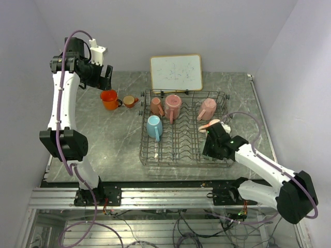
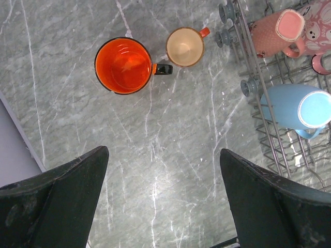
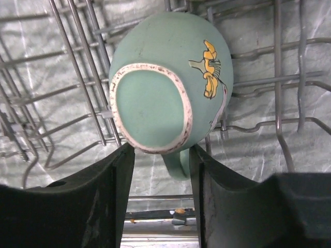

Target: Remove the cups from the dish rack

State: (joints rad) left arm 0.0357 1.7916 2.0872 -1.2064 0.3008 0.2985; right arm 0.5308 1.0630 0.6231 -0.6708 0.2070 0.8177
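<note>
Top view only: dish rack [image 1: 176, 164] on the grey marble table [image 1: 114, 139], the white framed board [image 1: 176, 73] behind it; a light blue mug [image 1: 154, 126] and three pink mugs [image 1: 172, 105] in the rack, and a peach mug [image 1: 209, 124] beside the right arm.
Left wrist view only: large orange mug [image 2: 124, 65] and small orange mug [image 2: 185, 46] upright on the table, the large one's handle at the small one's side, just left of the rack.
Right wrist view only: mint green mug [image 3: 170, 77] with a yellow flower, lying on its side among the rack wires, base to the camera, handle downward.
Left gripper [image 2: 163, 170]: jaws spread wide, holding nothing, high above the bare table.
Right gripper [image 3: 160, 155]: jaws part-way in, one either side of the mint mug's handle, tips at its base; whether they press on it cannot be told.
</note>
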